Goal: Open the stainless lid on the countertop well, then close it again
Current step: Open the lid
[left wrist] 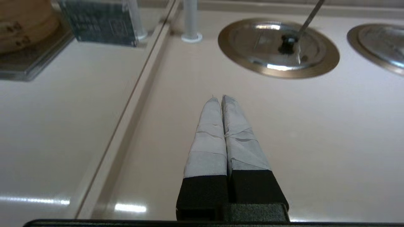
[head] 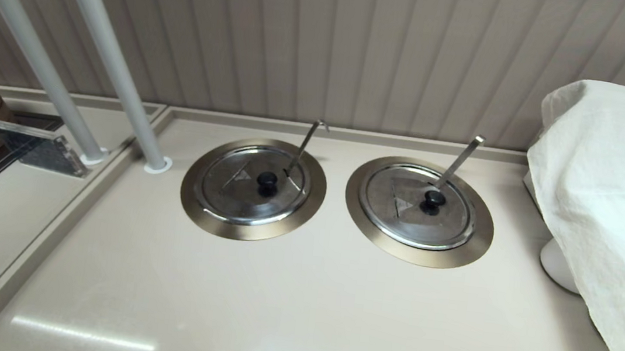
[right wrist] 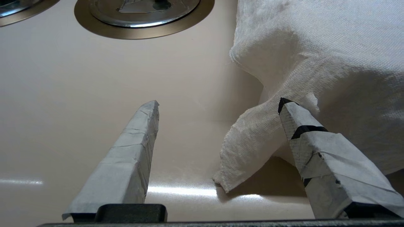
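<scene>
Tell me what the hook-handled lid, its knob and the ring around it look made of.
The stainless lid: polished steel, judging by its mirror glare. Its knob: matte black, probably plastic. The countertop well ring: brushed bronze-grey metal with a soft sheen.

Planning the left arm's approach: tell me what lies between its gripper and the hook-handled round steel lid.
Only bare beige countertop, in the left wrist view, between the shut left gripper and the stainless lid.
</scene>
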Tool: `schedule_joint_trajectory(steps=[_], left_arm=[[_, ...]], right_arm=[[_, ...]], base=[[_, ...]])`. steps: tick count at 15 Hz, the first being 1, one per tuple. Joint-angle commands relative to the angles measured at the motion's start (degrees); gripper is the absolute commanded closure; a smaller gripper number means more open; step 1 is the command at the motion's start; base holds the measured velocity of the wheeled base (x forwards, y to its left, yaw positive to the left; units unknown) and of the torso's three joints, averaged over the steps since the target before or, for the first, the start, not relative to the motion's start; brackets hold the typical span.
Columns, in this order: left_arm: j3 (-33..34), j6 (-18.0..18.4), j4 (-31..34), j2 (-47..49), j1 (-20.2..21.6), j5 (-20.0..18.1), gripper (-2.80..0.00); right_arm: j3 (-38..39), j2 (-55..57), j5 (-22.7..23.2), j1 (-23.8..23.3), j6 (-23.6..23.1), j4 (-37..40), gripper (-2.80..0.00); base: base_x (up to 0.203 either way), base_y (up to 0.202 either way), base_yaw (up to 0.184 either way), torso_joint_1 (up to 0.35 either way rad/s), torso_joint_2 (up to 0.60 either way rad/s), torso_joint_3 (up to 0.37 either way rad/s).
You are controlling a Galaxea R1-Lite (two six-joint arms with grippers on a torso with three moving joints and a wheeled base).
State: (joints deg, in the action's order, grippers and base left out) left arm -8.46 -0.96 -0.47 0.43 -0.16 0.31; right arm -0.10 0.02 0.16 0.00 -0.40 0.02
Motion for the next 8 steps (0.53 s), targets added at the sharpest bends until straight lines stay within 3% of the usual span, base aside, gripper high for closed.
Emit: schedule_joint_trajectory(steps=[1,4,8], left_arm=[[-9.3,-0.1,3.8,3.0,0.0,-0.8,0.00],[-21.0,-1.2,8.1,18.0,0.1,-3.3,0.00],[-31.8,-1.5,8.1,43.1,0.0,-3.9,0.00]], right_arm=[[0.0,0.0,0.0,0.0,0.0,0.0,-2.80],[0.0,0.0,0.0,0.0,0.0,0.0,-2.80],[0.0,0.0,0.0,0.0,0.0,0.0,-2.80]], base=[[0.000,0.000,0.000,0.000,0.00,0.000],[0.000,0.000,0.000,0.000,0.00,0.000],[0.000,0.000,0.000,0.000,0.00,0.000]])
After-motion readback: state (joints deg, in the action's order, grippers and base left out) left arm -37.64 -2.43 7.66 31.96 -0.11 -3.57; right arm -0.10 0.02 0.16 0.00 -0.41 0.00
